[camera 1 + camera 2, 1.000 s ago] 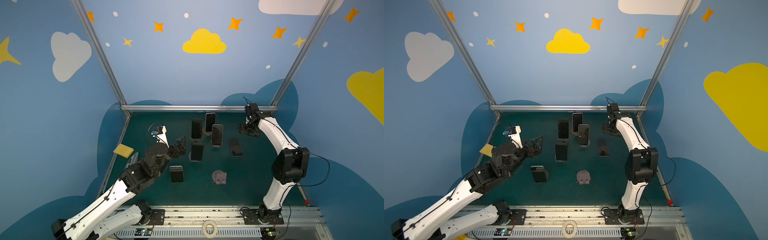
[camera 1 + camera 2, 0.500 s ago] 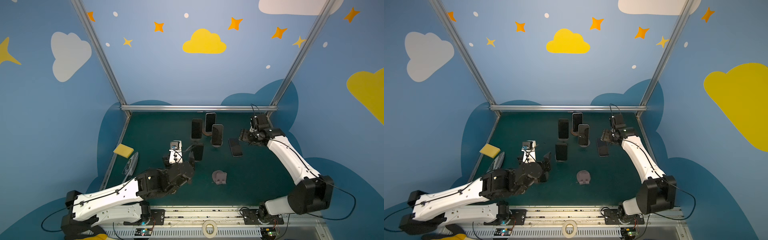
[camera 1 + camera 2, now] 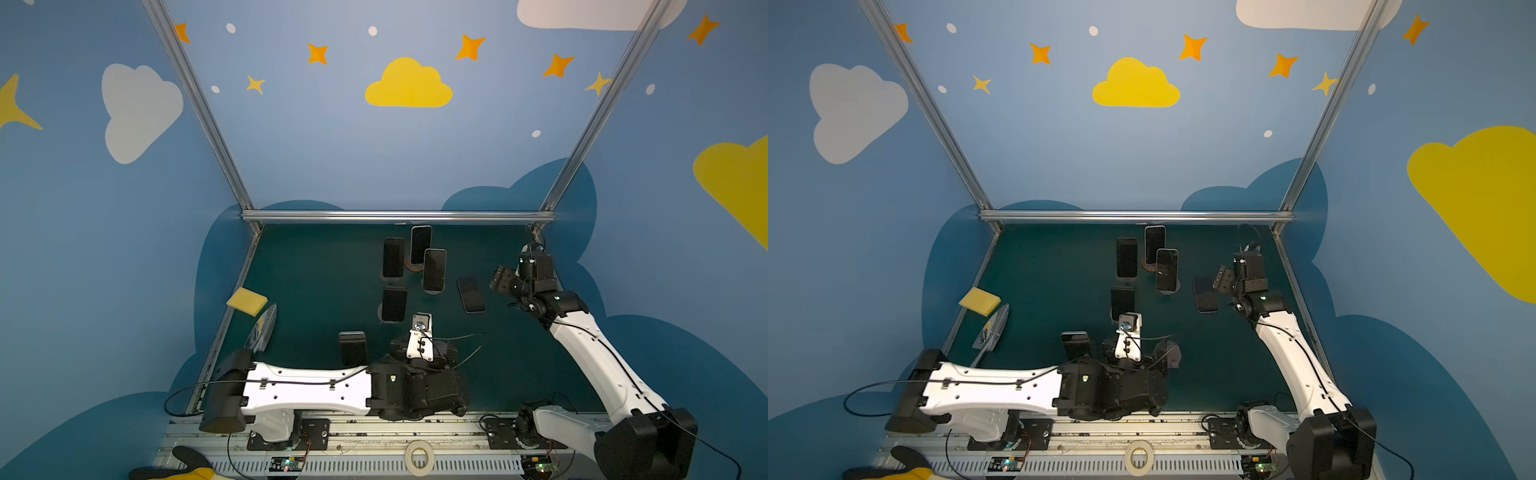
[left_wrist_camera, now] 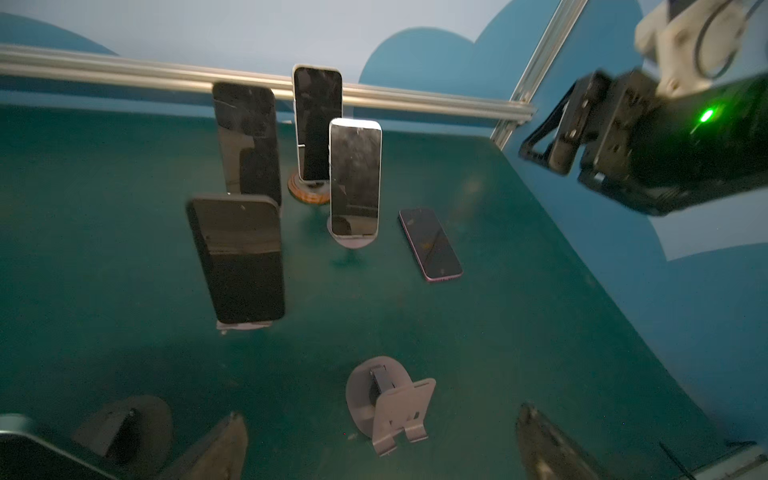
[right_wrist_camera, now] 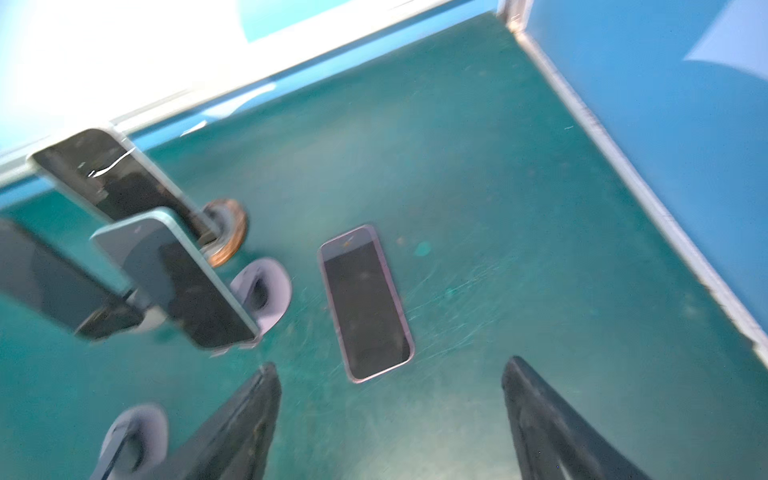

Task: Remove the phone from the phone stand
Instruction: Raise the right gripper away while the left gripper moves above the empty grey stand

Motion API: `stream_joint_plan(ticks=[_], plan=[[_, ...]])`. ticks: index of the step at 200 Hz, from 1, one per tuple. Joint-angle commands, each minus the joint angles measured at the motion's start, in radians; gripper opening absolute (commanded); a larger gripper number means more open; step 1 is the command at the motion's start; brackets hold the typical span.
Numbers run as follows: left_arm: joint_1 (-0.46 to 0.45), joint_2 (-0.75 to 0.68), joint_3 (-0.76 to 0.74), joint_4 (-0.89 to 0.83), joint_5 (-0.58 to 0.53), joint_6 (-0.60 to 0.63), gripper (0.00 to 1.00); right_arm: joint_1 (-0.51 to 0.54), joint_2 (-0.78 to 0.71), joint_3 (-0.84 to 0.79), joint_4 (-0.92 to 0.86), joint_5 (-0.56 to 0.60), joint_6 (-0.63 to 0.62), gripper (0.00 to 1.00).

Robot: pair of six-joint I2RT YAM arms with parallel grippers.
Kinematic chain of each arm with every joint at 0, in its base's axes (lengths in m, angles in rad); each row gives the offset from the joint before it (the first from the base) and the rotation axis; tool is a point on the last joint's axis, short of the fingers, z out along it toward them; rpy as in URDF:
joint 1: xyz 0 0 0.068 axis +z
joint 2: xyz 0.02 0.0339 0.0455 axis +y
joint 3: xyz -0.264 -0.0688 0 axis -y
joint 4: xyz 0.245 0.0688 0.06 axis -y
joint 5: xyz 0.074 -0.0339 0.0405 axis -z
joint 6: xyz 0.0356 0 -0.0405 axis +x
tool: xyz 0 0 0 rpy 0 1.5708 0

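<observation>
Several dark phones stand upright on stands mid-table in both top views; the nearest are a phone (image 3: 352, 347) by my left arm and another phone (image 3: 394, 304) behind it. One phone (image 3: 471, 294) lies flat on the mat. My left gripper (image 4: 382, 453) is open and holds nothing. An empty grey stand (image 4: 388, 403) sits on the mat just beyond its fingertips. My right gripper (image 3: 500, 280) hovers open to the right of the flat phone (image 5: 365, 303), clear of it.
A yellow sponge (image 3: 247, 300) and a silvery long-handled tool lie near the left wall. An aluminium rail (image 3: 399, 216) runs along the back. A tape roll (image 3: 419, 457) sits on the front rail. The right arm's wrist (image 4: 648, 137) shows high in the left wrist view.
My left arm swung from the left side to the front middle, over the empty stand, and lowered. My right arm drew back from the rear toward the front right.
</observation>
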Motion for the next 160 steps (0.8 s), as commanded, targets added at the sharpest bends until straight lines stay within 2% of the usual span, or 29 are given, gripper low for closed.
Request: stream_joint_plan(ticks=[1,22,37,57,88,130,160], plan=[[0.003,0.064,0.05,-0.012,0.073,-0.096,1.0,-0.065,-0.031,0.023,0.006,0.021,0.012,0.85],[0.018,0.139,0.132,-0.093,0.106,-0.136,1.0,-0.137,-0.055,0.023,0.006,-0.026,0.04,0.85],[0.041,0.187,0.17,-0.08,0.181,-0.098,1.0,-0.167,-0.077,0.011,0.023,-0.038,0.038,0.85],[0.087,0.249,0.235,-0.139,0.261,-0.13,1.0,-0.198,-0.084,0.005,0.031,-0.069,0.047,0.85],[0.156,0.311,0.276,-0.152,0.383,-0.057,1.0,-0.222,-0.077,-0.002,0.043,-0.121,0.061,0.85],[0.167,0.376,0.29,-0.192,0.402,-0.046,1.0,-0.226,-0.072,-0.018,0.062,-0.149,0.066,0.85],[0.169,0.456,0.362,-0.221,0.41,-0.003,1.0,-0.227,-0.074,-0.018,0.066,-0.15,0.066,0.85]])
